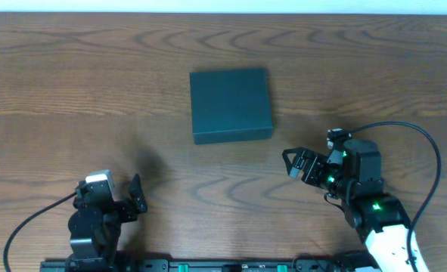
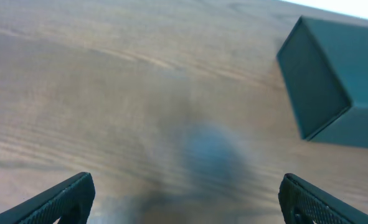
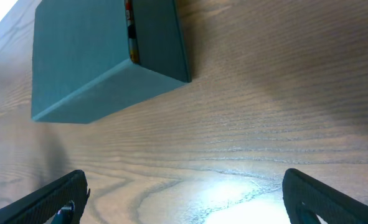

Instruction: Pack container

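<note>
Overhead | container (image 1: 231,104) lid down | coloured sliver (image 3: 130,28) at its seam unreadable | left pincer (image 1: 138,194) spread apart | right pincer (image 1: 290,165) spread apart

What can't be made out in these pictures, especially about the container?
- Inside of the container: overhead, its closed top hides any contents.
- Red-orange bits in the side gap: right wrist, too small to identify.
- Container's far part: left wrist, cut off by the right edge.
- Dark patch on the table: left wrist, blurred; shadow or smudge unclear.
</note>
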Action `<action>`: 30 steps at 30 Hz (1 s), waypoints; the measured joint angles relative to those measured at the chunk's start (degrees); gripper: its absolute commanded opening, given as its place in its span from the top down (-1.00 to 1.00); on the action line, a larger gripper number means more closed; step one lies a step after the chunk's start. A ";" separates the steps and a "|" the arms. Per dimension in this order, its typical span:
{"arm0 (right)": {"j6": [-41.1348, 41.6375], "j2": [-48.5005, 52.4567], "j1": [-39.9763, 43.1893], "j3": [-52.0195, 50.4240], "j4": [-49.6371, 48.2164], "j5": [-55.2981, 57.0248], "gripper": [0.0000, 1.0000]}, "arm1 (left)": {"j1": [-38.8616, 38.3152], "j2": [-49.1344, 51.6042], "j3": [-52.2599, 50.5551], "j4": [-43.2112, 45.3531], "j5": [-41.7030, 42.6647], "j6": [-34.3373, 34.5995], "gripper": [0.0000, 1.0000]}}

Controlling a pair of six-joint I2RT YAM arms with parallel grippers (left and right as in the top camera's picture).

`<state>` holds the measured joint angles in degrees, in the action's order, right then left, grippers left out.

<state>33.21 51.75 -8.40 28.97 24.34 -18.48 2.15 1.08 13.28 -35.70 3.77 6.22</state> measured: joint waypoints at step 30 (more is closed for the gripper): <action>0.02 0.00 -0.02 -0.02 0.02 0.02 -0.98 | 0.00 -0.46 -4.00 -1.66 -0.81 1.09 -0.91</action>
<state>33.23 51.75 -8.43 28.95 24.36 -18.46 2.15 0.62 9.28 -37.36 2.96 7.31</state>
